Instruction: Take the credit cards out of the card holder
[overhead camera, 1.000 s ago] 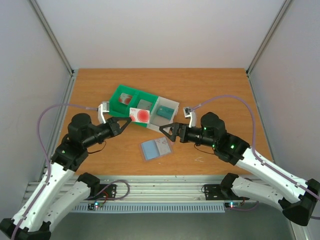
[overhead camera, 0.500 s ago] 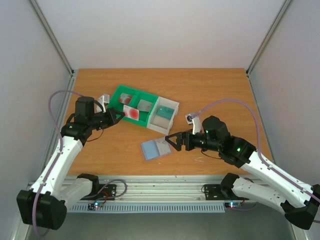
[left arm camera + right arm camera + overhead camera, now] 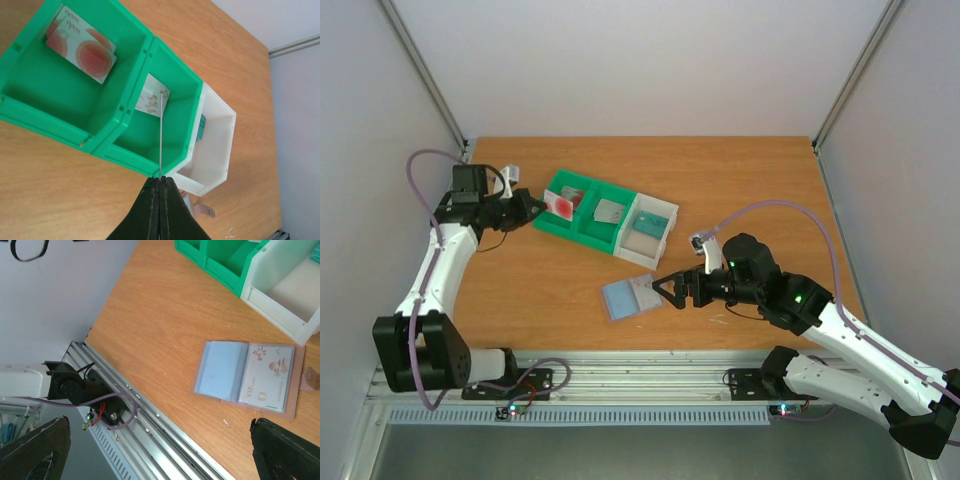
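Note:
The slate-blue card holder [image 3: 623, 298] lies open on the table in front of the tray; it also shows in the right wrist view [image 3: 220, 376]. A white flower-printed card [image 3: 267, 375] sits in its right half. My right gripper [image 3: 669, 289] is open and empty just beyond the holder's right edge; its fingers [image 3: 287, 450] are spread wide. My left gripper [image 3: 533, 207] is shut on a white card with a red patch [image 3: 560, 206] at the tray's left end. That card shows edge-on [image 3: 161, 140] above the shut jaws of the left gripper [image 3: 160, 178].
The green-and-white three-compartment tray [image 3: 582, 236] stands mid-table [image 3: 50, 125]. A red-circled card [image 3: 82, 50] leans in its left compartment and a flower-printed card [image 3: 151, 101] in the middle one. The metal rail [image 3: 150, 425] runs along the near table edge.
My left arm has swung left and back, carrying the red-patch card from the tray's front to its left end. My right gripper has moved down to the holder's right edge, still open.

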You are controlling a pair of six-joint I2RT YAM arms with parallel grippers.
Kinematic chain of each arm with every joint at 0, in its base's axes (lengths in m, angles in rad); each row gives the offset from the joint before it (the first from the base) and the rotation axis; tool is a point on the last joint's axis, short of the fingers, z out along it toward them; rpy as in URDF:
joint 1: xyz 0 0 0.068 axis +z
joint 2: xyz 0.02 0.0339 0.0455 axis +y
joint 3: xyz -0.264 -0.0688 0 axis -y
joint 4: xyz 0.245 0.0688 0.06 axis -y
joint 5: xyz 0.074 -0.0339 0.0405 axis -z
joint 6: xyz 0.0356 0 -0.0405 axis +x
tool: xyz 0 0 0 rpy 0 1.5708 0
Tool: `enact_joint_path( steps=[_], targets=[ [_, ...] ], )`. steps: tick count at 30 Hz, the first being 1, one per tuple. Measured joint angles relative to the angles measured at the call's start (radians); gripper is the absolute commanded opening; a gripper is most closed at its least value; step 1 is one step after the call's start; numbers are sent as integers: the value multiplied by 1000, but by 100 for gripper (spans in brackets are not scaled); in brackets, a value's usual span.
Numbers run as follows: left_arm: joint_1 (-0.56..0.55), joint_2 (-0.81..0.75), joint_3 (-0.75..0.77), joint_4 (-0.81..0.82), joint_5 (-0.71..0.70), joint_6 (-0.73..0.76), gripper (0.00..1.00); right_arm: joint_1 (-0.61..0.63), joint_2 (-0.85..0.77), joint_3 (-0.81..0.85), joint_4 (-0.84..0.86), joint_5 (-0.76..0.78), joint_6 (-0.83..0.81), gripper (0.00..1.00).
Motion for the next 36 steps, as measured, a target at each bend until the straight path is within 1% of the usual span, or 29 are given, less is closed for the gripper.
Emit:
enact_joint_path(
  steps=[4, 9, 12, 17, 36],
  targets=[
    [12, 93, 89, -24, 2, 48, 0, 0, 0, 3, -16, 1, -7, 99],
    [18, 277, 258, -90, -3, 126, 0, 0, 2, 14, -26, 9, -9, 99],
    [19, 369, 318, -111, -7, 160, 0, 0, 5, 18, -27, 13, -9, 98],
    [19, 470, 373, -126, -8, 184, 0, 0, 34, 29, -27, 14, -9, 98],
    [18, 738, 554, -113, 2, 217, 0, 0, 148, 58, -23, 32, 3, 99]
  ],
)
